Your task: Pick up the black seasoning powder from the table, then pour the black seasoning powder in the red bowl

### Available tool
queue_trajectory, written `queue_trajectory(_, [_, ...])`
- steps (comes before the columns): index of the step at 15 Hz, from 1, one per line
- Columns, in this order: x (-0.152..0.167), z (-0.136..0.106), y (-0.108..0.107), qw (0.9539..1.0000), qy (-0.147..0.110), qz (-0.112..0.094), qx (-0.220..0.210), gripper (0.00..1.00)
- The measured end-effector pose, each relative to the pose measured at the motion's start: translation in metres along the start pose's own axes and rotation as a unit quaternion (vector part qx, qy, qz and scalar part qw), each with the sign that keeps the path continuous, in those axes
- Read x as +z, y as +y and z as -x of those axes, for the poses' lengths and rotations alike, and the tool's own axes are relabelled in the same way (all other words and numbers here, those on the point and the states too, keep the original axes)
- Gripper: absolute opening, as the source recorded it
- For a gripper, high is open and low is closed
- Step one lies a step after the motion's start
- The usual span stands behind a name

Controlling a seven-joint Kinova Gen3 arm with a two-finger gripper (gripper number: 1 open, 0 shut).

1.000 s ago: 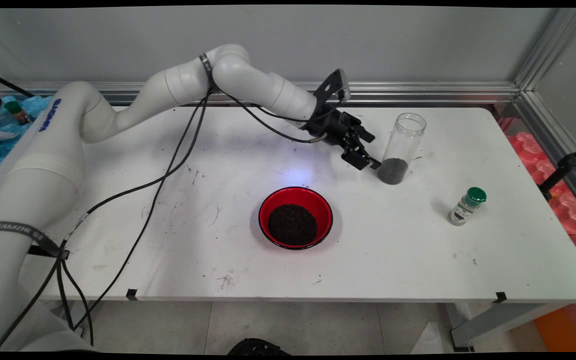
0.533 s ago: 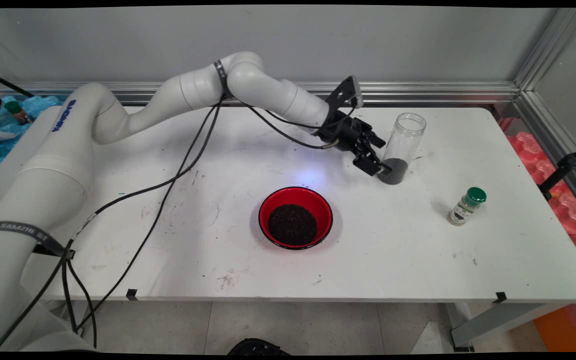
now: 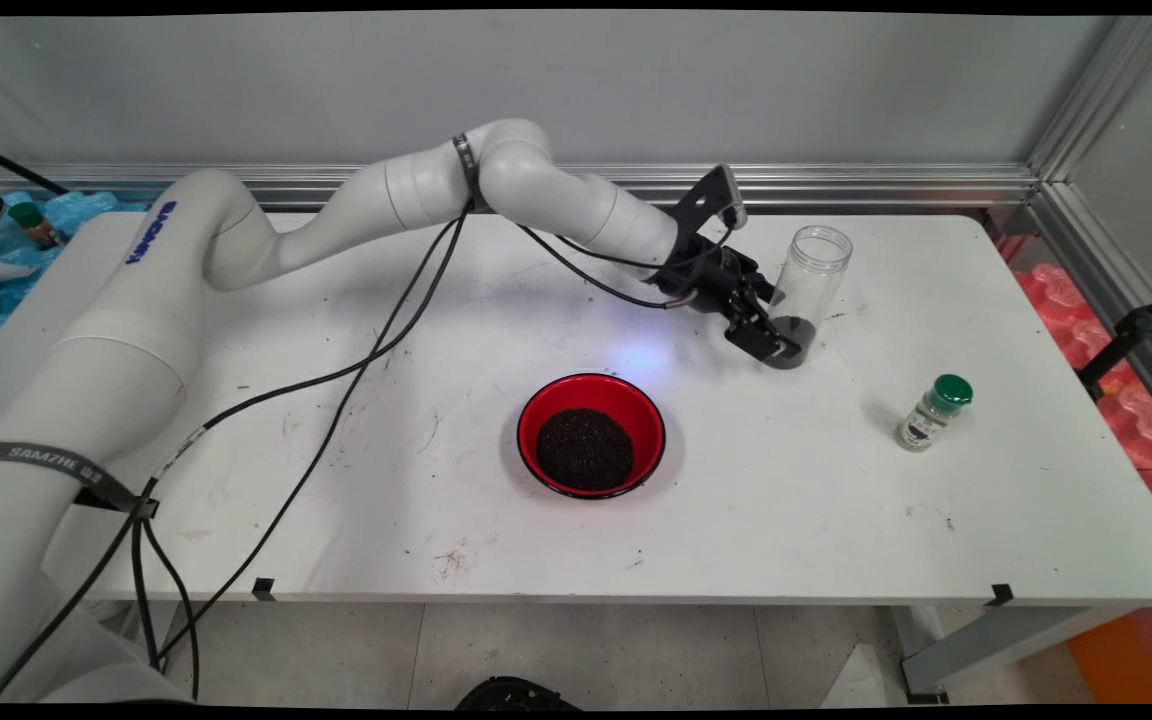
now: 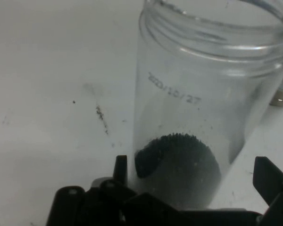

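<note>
A tall clear lidless jar (image 3: 814,272) stands upright at the table's back right, with a layer of dark grains in its bottom. My gripper (image 3: 774,338) is low at the jar's base, reaching in from the left. In the hand view the jar (image 4: 198,94) fills the middle, and my gripper (image 4: 193,165) is open with one finger on each side of the jar's lower part. The left finger (image 4: 120,167) sits at the jar's wall, while a gap shows between the jar and the right finger (image 4: 271,179).
A red bowl (image 3: 528,432) of dark grains sits mid-table, in front and to the left of the jar. A small spice bottle with a green cap (image 3: 932,411) stands right of the jar. Black cables hang from the arm across the table's left half.
My gripper has moved right and slightly down, from beside the jar to straddling its base. The jar, bowl and spice bottle have stayed put.
</note>
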Motion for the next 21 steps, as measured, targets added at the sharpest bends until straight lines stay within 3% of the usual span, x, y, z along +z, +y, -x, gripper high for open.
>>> queue_trajectory(12, [0.015,0.002,0.003,0.9994,0.008,-0.014,-0.032,1.0])
queue_trajectory(13, [0.015,0.002,0.003,0.9993,0.009,-0.014,-0.033,0.0])
queue_trajectory(21, [0.011,0.004,0.007,0.9992,0.01,-0.012,-0.036,0.0])
